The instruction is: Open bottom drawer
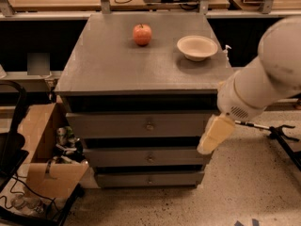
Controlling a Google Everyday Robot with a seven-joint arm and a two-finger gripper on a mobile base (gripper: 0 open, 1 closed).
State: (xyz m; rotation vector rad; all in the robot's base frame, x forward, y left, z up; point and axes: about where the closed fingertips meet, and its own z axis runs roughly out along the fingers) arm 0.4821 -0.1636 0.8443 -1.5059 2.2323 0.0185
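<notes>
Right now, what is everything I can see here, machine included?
cabinet: one, grey, centre.
apple: one, red, cabinet top, towards the back.
bowl: one, cream, cabinet top, right of apple.
top drawer: one, grey, under the top.
middle drawer: one, grey, below that.
bottom drawer: one, grey, lowest, shut.
cardboard box: one, brown, left of cabinet, low.
arm: one, white, entering from the right.
claw: one, cream, at cabinet's right front edge, beside top drawer.
</notes>
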